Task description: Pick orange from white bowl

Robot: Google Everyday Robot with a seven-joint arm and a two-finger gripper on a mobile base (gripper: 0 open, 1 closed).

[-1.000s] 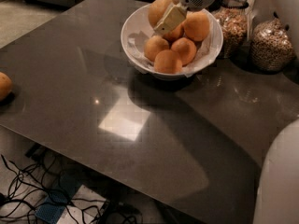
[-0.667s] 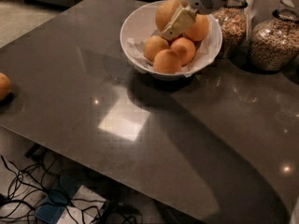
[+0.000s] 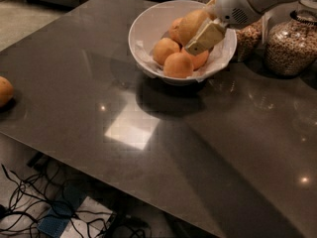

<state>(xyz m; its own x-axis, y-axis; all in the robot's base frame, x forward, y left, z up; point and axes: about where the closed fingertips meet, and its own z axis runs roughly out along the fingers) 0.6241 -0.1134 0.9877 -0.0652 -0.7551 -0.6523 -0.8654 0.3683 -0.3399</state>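
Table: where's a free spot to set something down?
The dark table is bare across its front and middle, between the stray orange at the left edge and the white bowl. Crowded at the back right: bowl, grain jars, and the end effector in the bowl against the largest orange.

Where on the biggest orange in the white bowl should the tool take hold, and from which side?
Grip the orange across its round middle, from above and the picture's right, where the tool sits over the white bowl. It tops the pile, so its upper sides are free; other oranges crowd it below.
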